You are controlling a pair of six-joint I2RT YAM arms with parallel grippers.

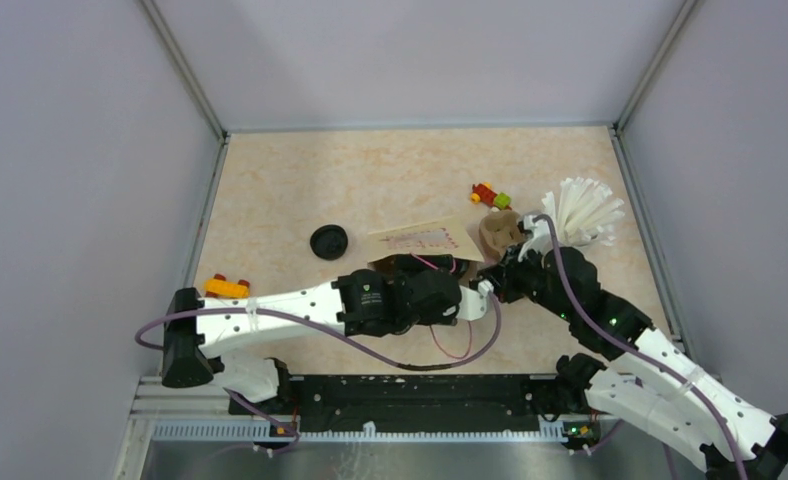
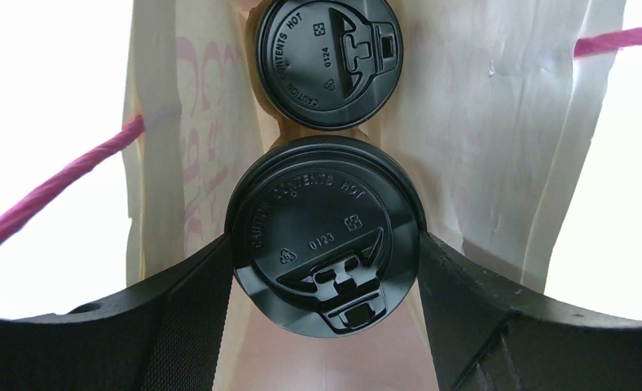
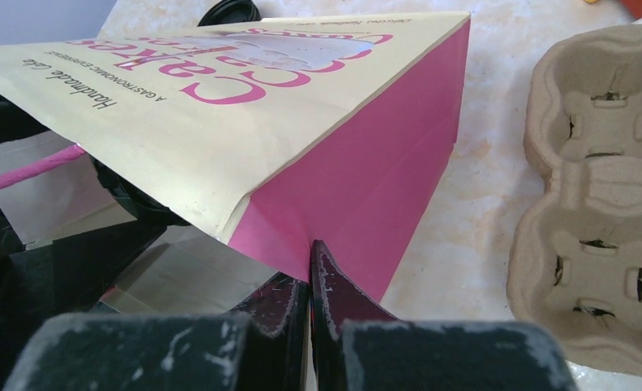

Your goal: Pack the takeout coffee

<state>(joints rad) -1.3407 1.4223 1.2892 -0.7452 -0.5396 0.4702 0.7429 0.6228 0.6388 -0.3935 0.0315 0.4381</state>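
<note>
Left wrist view: the left gripper is inside the bag, its two fingers pressed against either side of the near cup just under the lid rim, so it is grasping that cup. The far cup sits just beyond, deeper in the bag, almost touching the first. Both are lidded.

These look like light paper cups, thin-walled. I'd guess a hard squeeze would dent the side or pop the lid, and if there's liquid inside, a tilt could leak at the sip hole. Best hold is where it is now, high on the wall under the rim, where the lid stiffens it.

The right gripper is clenched on the bag's pink side edge, holding the mouth steady. The paper is floppy, and a pink cord handle hangs near the opening and could snag a finger on the way out.

Room inside is tight, with paper close on both sides. Outside, the carrier lies just beside the bag, the straws beyond it, and a loose lid sits on the other side.
</note>
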